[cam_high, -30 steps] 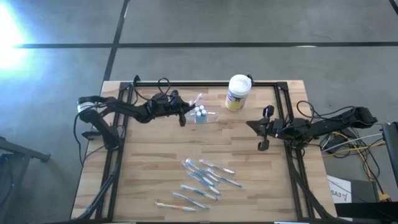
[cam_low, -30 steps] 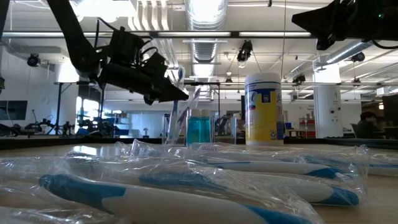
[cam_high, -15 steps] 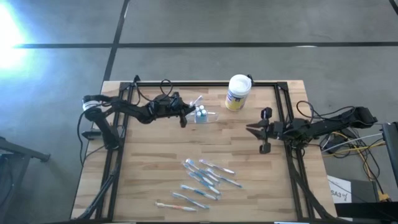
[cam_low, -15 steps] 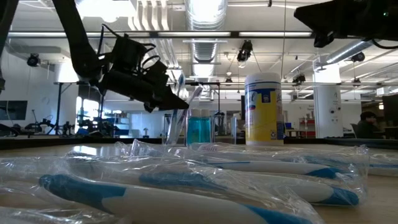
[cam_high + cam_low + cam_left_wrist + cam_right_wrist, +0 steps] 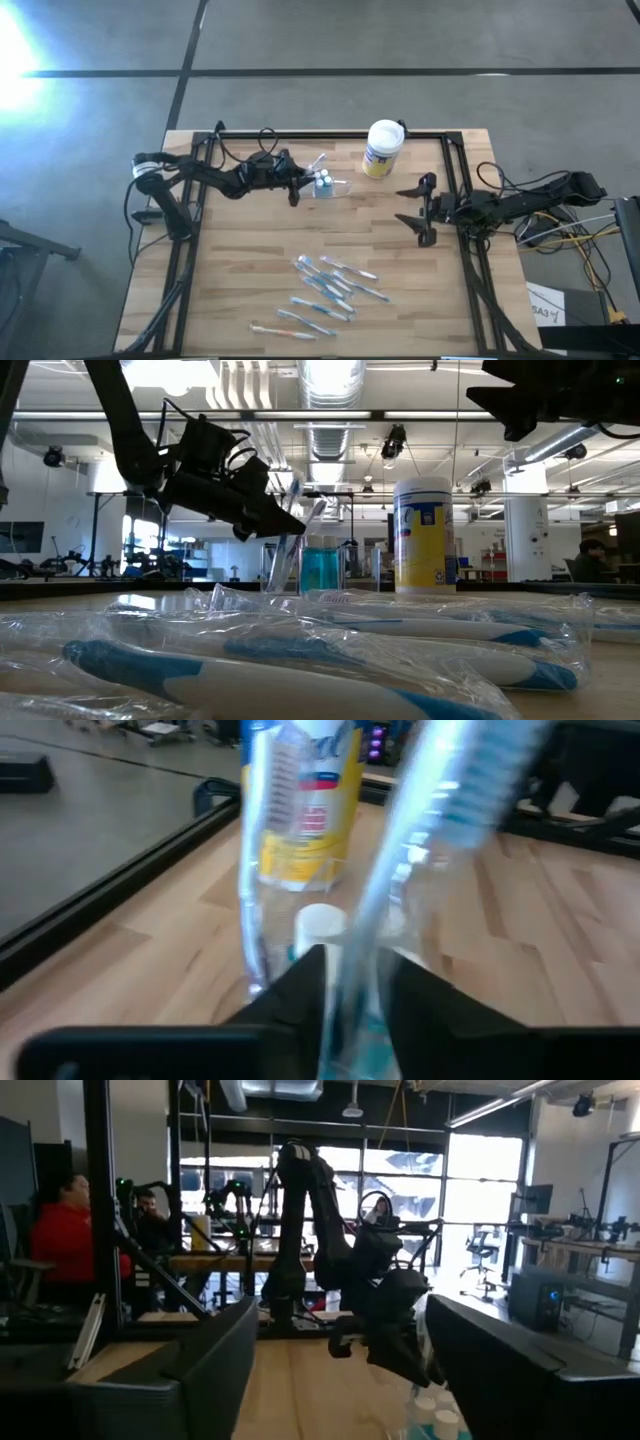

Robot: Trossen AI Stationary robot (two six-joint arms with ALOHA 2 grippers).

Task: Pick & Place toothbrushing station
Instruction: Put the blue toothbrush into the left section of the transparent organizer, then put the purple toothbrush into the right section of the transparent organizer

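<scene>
Apparently placed already, the small clear plastic toothbrushing station (image 5: 328,185) stands on the wooden table (image 5: 230,260), its toothbrush between the left gripper's (image 5: 297,186) narrowly parted fingers; right gripper (image 5: 415,210) waits wide, well apart.

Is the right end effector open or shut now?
Open: the right end effector shows its two fingers spread apart, holding nothing.

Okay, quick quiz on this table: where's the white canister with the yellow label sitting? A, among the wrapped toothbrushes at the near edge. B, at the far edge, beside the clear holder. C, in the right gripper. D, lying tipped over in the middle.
B: the white canister stands upright at the table's far edge, just right of the clear holder, apart from the open, empty right gripper.
</scene>
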